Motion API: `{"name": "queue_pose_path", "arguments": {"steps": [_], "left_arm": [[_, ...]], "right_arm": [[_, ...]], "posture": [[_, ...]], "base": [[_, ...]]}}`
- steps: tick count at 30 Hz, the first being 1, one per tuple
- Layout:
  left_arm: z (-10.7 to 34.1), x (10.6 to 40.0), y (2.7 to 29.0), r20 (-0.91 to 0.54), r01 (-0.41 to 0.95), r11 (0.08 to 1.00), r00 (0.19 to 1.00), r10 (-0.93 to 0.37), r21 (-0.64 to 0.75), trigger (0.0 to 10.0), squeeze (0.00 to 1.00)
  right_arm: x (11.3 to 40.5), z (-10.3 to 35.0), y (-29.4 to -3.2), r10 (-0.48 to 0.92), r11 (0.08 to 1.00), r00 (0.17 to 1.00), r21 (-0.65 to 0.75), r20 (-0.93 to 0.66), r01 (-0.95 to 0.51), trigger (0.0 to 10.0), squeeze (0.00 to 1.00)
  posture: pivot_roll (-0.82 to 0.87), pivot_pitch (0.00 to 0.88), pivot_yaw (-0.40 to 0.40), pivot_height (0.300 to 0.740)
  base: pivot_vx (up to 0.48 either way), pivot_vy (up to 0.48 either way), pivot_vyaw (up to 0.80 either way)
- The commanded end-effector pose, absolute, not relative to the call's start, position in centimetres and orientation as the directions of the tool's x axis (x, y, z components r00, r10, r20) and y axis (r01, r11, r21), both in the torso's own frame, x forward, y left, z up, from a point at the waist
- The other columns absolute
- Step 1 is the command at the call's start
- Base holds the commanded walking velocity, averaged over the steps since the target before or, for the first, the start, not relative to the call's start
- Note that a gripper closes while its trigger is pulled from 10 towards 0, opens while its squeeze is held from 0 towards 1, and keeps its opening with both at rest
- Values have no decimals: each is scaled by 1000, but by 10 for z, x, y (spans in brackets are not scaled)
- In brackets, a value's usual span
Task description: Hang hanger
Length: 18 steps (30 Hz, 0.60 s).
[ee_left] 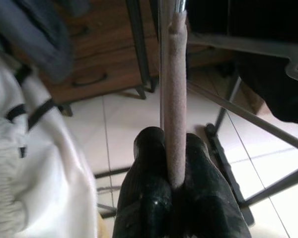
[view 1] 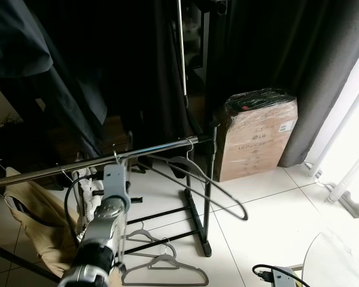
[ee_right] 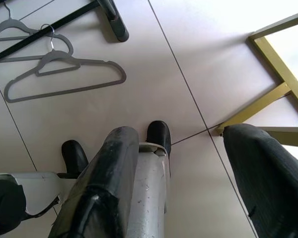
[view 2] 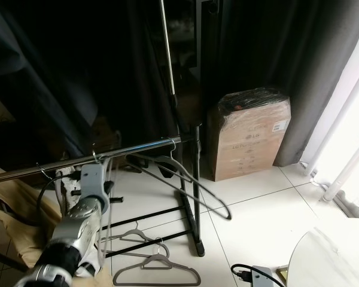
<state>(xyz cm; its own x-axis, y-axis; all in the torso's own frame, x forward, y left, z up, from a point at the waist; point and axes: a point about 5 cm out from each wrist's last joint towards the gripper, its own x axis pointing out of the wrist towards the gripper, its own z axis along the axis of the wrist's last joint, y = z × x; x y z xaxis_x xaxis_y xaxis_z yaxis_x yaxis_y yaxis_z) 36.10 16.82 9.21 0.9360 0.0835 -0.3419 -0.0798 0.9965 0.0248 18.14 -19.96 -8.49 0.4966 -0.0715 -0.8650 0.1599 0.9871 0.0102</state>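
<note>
Left gripper (ee_left: 175, 186), at lower centre of its wrist view, clenches the grey hanger (ee_left: 175, 94) up by the rail (view 1: 96, 160); a missed hook drops it among floor hangers (view 1: 164, 270).

The rail (view 1: 78, 165) has bare stretches between its hooks. A grey hanger (view 1: 197, 185) crowds its right end at the upright post (view 1: 208, 191). Dark clothes (view 1: 60, 78) hang close behind, and a tan garment (view 1: 39, 224) blocks the left. The right floor (view 1: 269, 221) is open up to the cardboard box (view 1: 257, 134), while loose hangers (view 1: 161, 266) lie near.
</note>
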Motion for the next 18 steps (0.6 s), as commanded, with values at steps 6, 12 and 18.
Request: {"name": "queue_pose_path", "arguments": {"steps": [6,12,18], "left_arm": [[94,368,175,-379,-96,995,920,100,31,10000,0],[85,365,178,-441,-162,986,888,134,-26,10000,0],[71,360,172,-516,-101,992,855,49,-74,10000,0]], "right_arm": [[176,-88,-198,-62,987,479,19,-876,162,10000,0],[175,-88,-197,-59,987,475,21,-878,162,10000,0],[174,-88,-198,-56,987,473,22,-879,157,10000,0]], "posture": [[-140,79,48,740],[-140,83,46,740],[-142,86,44,740]], "base": [[0,0,0],[0,0,0],[0,0,0]]}}
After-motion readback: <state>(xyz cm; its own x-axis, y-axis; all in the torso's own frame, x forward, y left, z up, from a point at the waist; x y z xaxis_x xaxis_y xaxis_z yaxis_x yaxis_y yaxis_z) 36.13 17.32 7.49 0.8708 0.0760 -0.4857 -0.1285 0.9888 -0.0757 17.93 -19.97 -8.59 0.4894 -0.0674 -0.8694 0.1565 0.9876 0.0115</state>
